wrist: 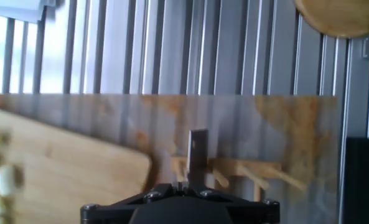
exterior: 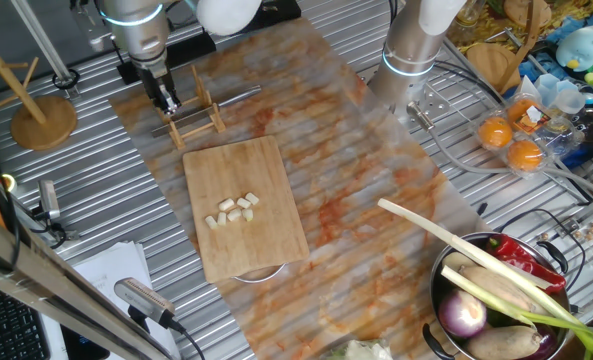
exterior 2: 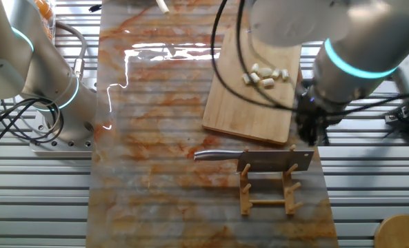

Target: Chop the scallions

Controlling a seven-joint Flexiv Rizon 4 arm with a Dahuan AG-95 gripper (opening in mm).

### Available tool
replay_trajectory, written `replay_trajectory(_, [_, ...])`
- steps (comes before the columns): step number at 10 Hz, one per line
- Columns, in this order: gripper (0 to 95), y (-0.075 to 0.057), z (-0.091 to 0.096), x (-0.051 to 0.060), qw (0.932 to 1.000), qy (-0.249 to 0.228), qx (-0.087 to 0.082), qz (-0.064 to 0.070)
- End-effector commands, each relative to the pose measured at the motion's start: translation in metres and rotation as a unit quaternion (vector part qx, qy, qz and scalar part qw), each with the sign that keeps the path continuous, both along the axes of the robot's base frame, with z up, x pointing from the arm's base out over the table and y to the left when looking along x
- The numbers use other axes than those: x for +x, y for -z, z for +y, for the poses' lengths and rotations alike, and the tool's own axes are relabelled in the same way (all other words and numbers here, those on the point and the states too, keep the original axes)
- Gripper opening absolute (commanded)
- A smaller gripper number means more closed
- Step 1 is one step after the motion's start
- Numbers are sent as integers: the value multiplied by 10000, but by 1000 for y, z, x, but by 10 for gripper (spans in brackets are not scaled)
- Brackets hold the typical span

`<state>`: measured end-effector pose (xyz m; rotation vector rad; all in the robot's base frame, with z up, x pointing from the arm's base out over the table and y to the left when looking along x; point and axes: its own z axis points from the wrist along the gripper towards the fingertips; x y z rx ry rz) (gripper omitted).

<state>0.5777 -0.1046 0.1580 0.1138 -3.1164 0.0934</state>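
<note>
Scallions (exterior: 232,211) lie as a short row of pale chunks near the middle of the cutting board (exterior: 266,175) in one fixed view, so we judge the chopping itself done. The board rests on the marbled mat (exterior: 376,190), toward its left edge. At the mat's far left corner stands the wooden knife rack (exterior: 198,122), with the knife (exterior: 231,98) laid across it, its handle pointing toward the mat's middle. The gripper (exterior: 166,100) hangs at the blade end of that knife. A bowl (exterior: 446,300) of vegetables sits off the mat's near right corner.

From the other fixed view, we see the chunks (exterior 2: 266,76) toward the board's far right corner, and the knife (exterior 2: 259,160) lying flat on the rack (exterior 2: 266,186) just beyond the board's near edge. The gripper (exterior 2: 309,134) sits at the knife's blade end, but the arm's bulk hides the fingertips.

In the hand view, we look down past the hand's dark body at the knife (wrist: 197,155) seen end-on, with the rack's pegs (wrist: 259,171) behind it and scallion pieces (wrist: 0,177) at the left border. We cannot tell whether the jaws grip the knife or have let go.

We judge the step in hand to be returning the knife. The next move calls for parted jaws and a straight lift clear of the rack without nudging the knife.
</note>
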Motion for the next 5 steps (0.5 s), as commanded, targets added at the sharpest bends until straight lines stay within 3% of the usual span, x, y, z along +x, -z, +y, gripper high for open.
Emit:
replay_trajectory(1, [0, -8, 11, 0, 10000, 79, 20, -3])
replay_trajectory(5, [0, -15, 48, 0, 9992, 400, 37, 49])
